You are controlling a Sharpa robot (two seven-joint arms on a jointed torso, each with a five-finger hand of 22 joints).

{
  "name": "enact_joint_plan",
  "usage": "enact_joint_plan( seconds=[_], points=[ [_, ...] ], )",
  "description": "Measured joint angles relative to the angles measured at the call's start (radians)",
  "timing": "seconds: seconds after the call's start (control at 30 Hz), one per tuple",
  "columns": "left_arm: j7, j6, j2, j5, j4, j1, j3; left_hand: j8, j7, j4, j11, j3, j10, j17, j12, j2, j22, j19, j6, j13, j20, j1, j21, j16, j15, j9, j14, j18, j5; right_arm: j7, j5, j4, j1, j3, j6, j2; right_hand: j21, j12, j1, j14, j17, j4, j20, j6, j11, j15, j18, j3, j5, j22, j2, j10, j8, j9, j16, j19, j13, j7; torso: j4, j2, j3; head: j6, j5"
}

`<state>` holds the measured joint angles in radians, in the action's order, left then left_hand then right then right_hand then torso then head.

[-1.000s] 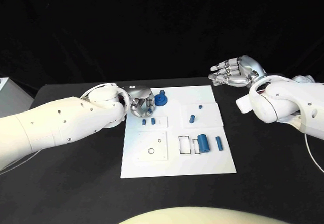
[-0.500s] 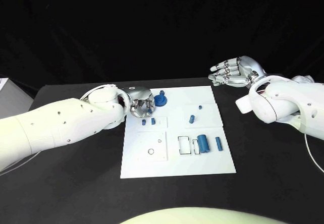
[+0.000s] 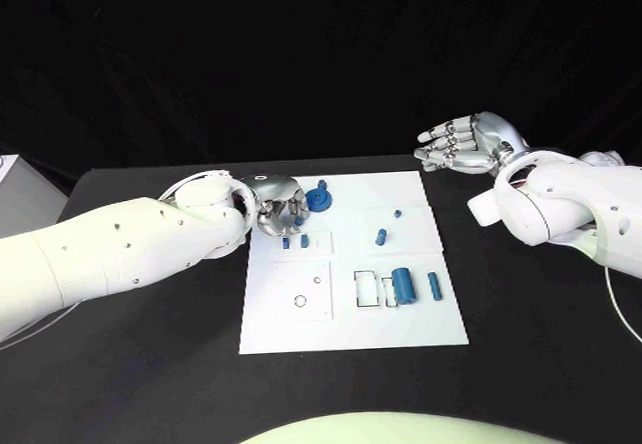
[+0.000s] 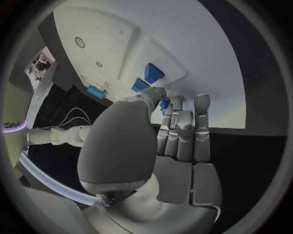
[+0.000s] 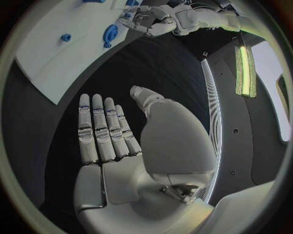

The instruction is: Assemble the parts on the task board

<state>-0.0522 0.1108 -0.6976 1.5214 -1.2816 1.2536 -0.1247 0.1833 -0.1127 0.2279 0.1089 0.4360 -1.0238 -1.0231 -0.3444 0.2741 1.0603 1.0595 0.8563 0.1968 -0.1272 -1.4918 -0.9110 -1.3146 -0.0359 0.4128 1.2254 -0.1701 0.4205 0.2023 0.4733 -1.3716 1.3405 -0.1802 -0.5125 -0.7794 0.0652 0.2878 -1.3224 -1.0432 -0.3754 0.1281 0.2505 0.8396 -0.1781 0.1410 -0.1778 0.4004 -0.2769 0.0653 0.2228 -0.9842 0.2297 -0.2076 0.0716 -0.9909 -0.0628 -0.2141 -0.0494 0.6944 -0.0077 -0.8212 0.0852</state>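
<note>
**Left hand at the far corner of the board, most parts still loose**

The flat white rectangular task board point(image 3: 352, 320) lies in the middle of the black counter point(image 3: 143, 392). On it the small blue plastic parts are spread out: a round blue gear-like piece point(image 3: 319, 200) near the far left corner, two short blue pegs point(image 3: 295, 241) standing just in front of it, a small blue block point(image 3: 381, 237) with a tiny blue dot point(image 3: 396, 214) beyond it, and on the near right a thick blue cylinder point(image 3: 402, 285) beside a thin blue pin point(image 3: 432, 284). A ring-shaped recess point(image 3: 298, 301) and a rectangular slot point(image 3: 366, 288) stand unfilled. My judgement is that the assembly is at an early stage, with nearly every piece yet to be seated.

The silver left hand point(image 3: 273, 208) sits over the far left corner of the board, right beside the gear-like piece. In the head view its fingers curl inward, but whether they pinch anything I cannot tell. The left wrist view adds what the head view lacks: the fingers point(image 4: 180, 127) lie side by side, reaching toward two blue pieces point(image 4: 148, 78) on the board, with a speck of blue at the thumb tip; contact is unclear.

The silver right hand point(image 3: 464, 142) hovers off the board's far right corner. The right wrist view shows its fingers point(image 5: 102, 127) straight and its palm bare, holding nothing.
</note>
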Motion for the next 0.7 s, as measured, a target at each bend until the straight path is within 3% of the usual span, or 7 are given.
enact_joint_plan(
  seconds=[0.57, 0.7],
  points=[
    [-0.003, 0.003, -0.009, -0.001, 0.003, 0.000, 0.001, 0.000, 0.002, 0.005, 0.000, -0.005, 0.014, 0.009, 0.000, 0.000, -0.002, -0.003, -0.011, 0.005, -0.003, 0.000, 0.008, 0.000, -0.004, 0.000, -0.004, 0.000, 0.000, -0.004, 0.007, 0.001, 0.000, 0.000, 0.000, -0.001, 0.000, -0.008, 0.005, 0.000, 0.005, 0.000, 0.000, 0.000, 0.000, 0.000, 0.000, 0.000, 0.000, 0.000, 0.005, 0.000, -0.004, 0.001, 0.000, 0.000, 0.000, 0.000, -0.0009, 0.000, 0.0000, 0.002, 0.001],
    [-0.003, 0.005, -0.016, -0.002, 0.000, 0.000, 0.001, 0.000, 0.002, 0.008, 0.006, -0.009, 0.020, 0.016, 0.000, 0.000, -0.007, -0.006, -0.011, 0.008, -0.005, 0.000, 0.014, 0.000, -0.008, 0.001, -0.008, 0.000, 0.000, -0.005, 0.009, 0.001, 0.000, 0.000, 0.000, -0.001, 0.001, -0.015, 0.005, -0.014, 0.009, -0.007, 0.000, 0.000, 0.004, -0.007, 0.000, 0.007, 0.000, 0.001, 0.005, -0.004, -0.004, 0.003, 0.006, 0.000, 0.000, 0.000, -0.0007, 0.000, 0.0002, 0.002, 0.001]
  ],
)
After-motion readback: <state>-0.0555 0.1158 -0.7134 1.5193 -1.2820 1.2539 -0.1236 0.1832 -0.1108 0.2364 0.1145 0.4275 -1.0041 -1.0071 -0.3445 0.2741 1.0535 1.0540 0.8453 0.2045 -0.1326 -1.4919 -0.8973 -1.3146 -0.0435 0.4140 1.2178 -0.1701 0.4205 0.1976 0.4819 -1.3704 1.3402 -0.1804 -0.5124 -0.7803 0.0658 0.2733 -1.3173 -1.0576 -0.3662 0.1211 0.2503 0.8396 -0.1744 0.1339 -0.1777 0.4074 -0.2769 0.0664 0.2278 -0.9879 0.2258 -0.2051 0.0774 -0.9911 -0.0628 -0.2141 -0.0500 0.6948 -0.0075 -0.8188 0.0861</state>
